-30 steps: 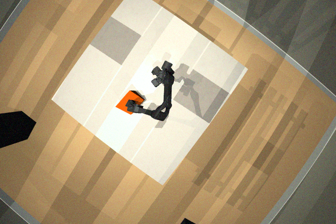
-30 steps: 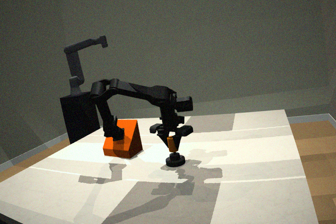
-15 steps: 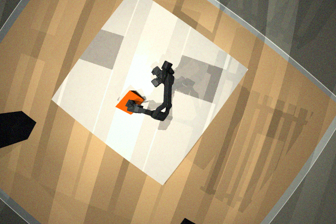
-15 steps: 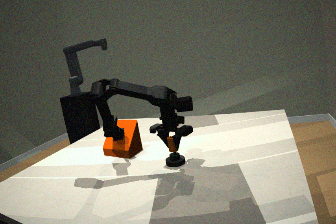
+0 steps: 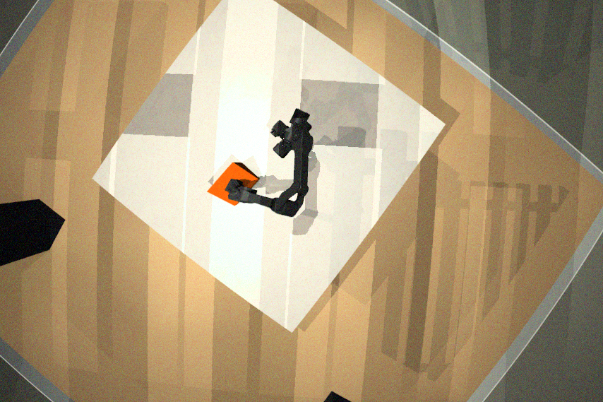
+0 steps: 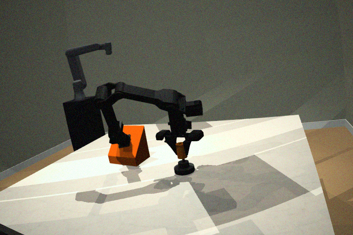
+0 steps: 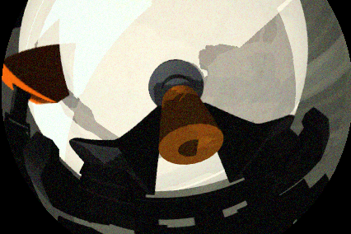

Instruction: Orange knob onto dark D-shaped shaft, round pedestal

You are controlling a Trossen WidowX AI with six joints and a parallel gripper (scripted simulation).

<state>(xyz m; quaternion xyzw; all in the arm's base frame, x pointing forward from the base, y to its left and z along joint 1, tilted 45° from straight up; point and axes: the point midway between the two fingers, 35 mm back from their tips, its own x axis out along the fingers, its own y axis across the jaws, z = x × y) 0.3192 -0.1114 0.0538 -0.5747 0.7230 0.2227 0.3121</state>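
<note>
Wht tbl, w/ rnd blk pedestal, orng wedge blk near it, shadows across top

Robotics lab or sim. rm., robot arm on white tbl., plain gray walls

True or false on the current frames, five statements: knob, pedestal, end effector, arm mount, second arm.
1. The end effector is shut on the orange knob. True.
2. The knob sits flush on the pedestal. False: a gap remains below it.
3. The pedestal is bright orange. False: it is dark.
4. The working arm is mounted on an orange block. True.
5. The second arm stands on a white stand. False: the stand is black.
</note>
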